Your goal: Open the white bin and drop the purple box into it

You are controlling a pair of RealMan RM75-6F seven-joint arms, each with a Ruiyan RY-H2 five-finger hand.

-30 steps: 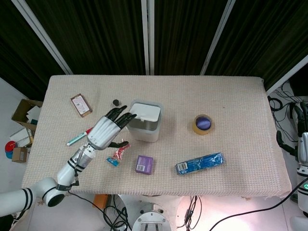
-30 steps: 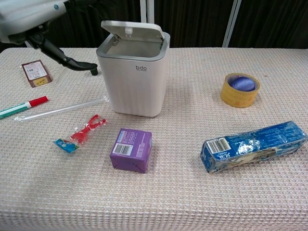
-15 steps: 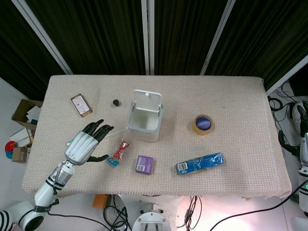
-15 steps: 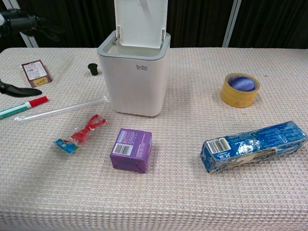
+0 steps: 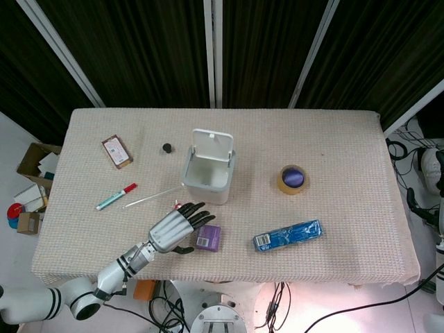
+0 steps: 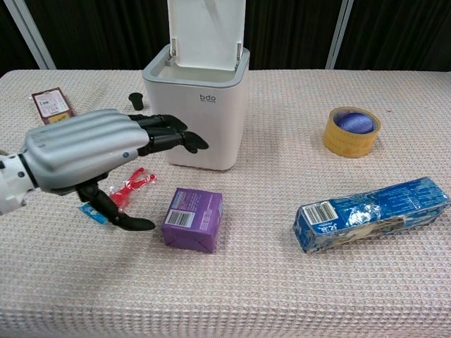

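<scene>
The white bin [image 5: 207, 177] [image 6: 199, 115] stands mid-table with its lid [image 6: 207, 31] swung upright, the inside open to view. The purple box [image 5: 207, 237] [image 6: 192, 219] lies flat on the cloth in front of the bin. My left hand [image 5: 175, 227] [image 6: 91, 151] hovers just left of the box with its fingers spread and nothing in it; the fingertips [image 6: 184, 140] reach over the box's left side and the thumb [image 6: 120, 218] points at its near-left corner. My right hand is off the table's right side.
A red candy wrapper [image 6: 121, 193] lies partly under the left hand. A pen [image 5: 116, 197] and a clear straw [image 5: 151, 198] lie left of the bin. A brown card [image 5: 116, 151], a small black cap [image 5: 166, 147], a tape roll [image 5: 293, 179] and a blue packet [image 5: 287, 236] are also on the table.
The bin's lid went from half-raised to fully upright. My left hand left the bin, drew back to the left, then swung right and down to the purple box's left side.
</scene>
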